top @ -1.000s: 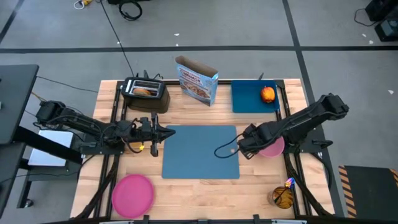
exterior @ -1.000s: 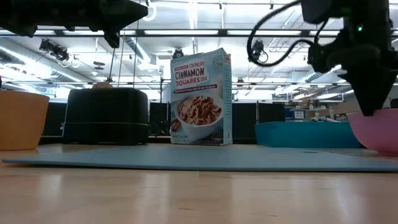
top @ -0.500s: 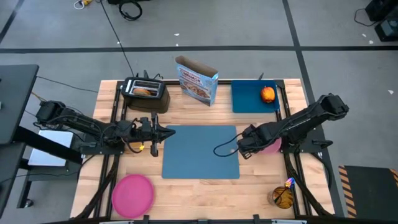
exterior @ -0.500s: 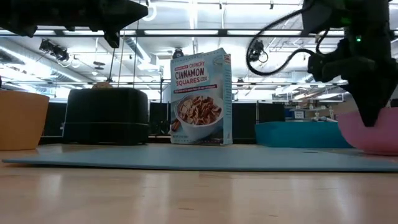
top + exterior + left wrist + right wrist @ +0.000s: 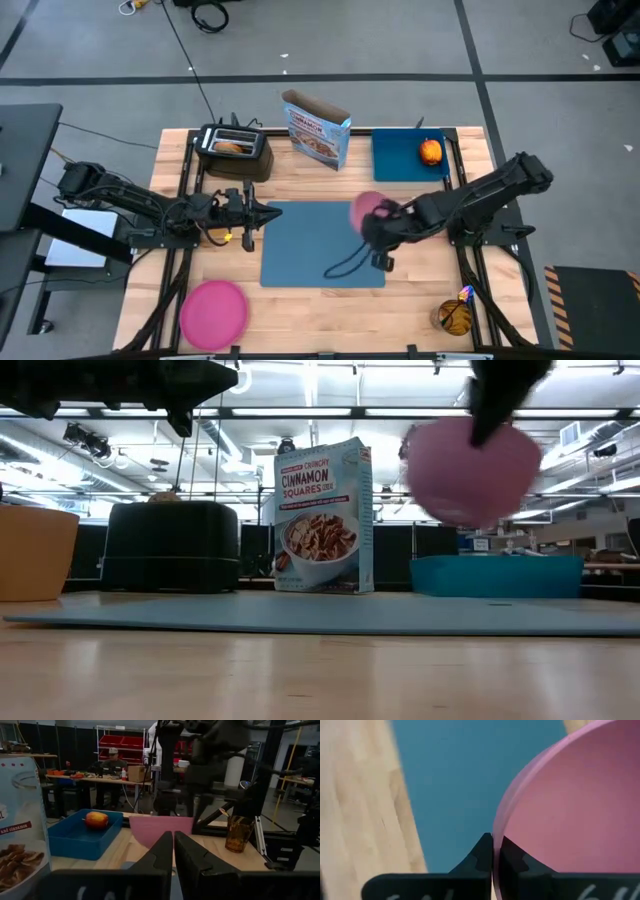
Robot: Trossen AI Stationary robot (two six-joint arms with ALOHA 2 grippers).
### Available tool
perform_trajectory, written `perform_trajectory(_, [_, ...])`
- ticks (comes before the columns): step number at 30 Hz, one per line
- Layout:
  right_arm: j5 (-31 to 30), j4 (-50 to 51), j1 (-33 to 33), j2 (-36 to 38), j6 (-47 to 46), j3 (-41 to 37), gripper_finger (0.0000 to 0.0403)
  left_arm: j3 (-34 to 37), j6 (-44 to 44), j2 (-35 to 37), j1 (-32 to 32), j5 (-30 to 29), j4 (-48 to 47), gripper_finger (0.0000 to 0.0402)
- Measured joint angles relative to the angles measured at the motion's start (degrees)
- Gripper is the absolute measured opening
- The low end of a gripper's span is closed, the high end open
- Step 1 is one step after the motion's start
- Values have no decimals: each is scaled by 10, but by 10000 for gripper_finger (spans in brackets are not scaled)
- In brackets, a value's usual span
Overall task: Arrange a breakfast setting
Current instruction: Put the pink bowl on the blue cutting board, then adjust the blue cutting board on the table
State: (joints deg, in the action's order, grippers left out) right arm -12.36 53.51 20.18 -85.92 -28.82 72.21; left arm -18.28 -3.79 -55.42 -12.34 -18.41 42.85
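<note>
At the left of the high view, the left gripper (image 5: 262,212) waits just off the left edge of the blue placemat (image 5: 310,250), fingers pressed together on nothing. Lower left, the pink plate (image 5: 213,311) lies on the bare table. Behind the mat stand the toaster (image 5: 234,148) and cereal box (image 5: 317,127). Right of centre, the right gripper (image 5: 372,222) pinches the rim of the pink bowl (image 5: 368,208), fingers (image 5: 481,851) clamped on the wall, and holds it in the air above the mat's upper right part; the low view shows it well clear of the surface. To place it well, I judge the bowl should be levelled first, lowered slowly until its base meets the mat, and only then released, since a rim pinch lets it swing. At upper right the apple (image 5: 430,151) sits in the blue tray (image 5: 395,160); at lower right stands the cup (image 5: 454,316) with the spoon (image 5: 465,294).
</note>
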Motion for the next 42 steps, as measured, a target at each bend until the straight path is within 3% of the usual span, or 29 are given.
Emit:
perform_trajectory(9, [20,-15,-5,-197,373,141,12,0,0,0,0,0,-3,25])
perform_trajectory(16, [38,-11,-25,-279,500,167,16,0,0,0,0,0,-3,25])
perform_trajectory(25, [64,-16,-47,-291,499,168,24,0,0,0,0,0,-3,25])
perform_trajectory(33, [54,-27,-44,-287,491,168,99,0,0,0,0,0,-2,25])
perform_trajectory(38, [33,19,-30,-237,423,176,137,0,0,0,0,0,-2,25])
perform_trajectory(42, [33,64,-20,-189,305,164,146,0,0,0,0,0,-2,25])
